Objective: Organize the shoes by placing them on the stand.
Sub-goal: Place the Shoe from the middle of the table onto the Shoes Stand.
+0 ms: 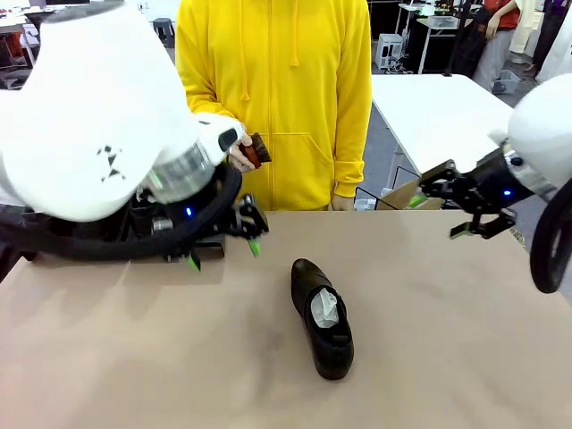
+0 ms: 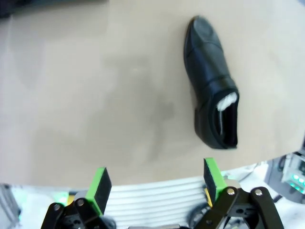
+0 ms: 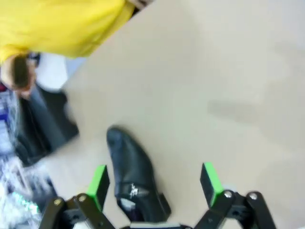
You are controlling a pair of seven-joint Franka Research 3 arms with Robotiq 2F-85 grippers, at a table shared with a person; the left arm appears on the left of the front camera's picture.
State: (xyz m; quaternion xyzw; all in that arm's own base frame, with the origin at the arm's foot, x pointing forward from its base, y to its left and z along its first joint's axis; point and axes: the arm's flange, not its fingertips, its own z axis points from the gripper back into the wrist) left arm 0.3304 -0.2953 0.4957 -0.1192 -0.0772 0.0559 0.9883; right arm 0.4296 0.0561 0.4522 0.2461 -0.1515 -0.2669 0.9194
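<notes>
Shoe (image 1: 321, 318) on table (image 1: 134, 357), no legible print, both grippers' jaws released, empty.

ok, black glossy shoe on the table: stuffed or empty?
Stuffed. White paper shows inside the black glossy shoe, lying alone on the tan table.

One black shoe (image 1: 322, 318) lies alone near the middle of the tan counter (image 1: 134, 357), white paper stuffed in its opening, toe pointing toward the far side. The left hand (image 1: 223, 250) hangs well above the counter to the shoe's left, jaws apart. The right hand (image 1: 478, 223) hovers open at the far right. Behind the counter a person in a yellow hoodie (image 1: 273, 98) holds a small reddish-brown object (image 1: 257, 150).
</notes>
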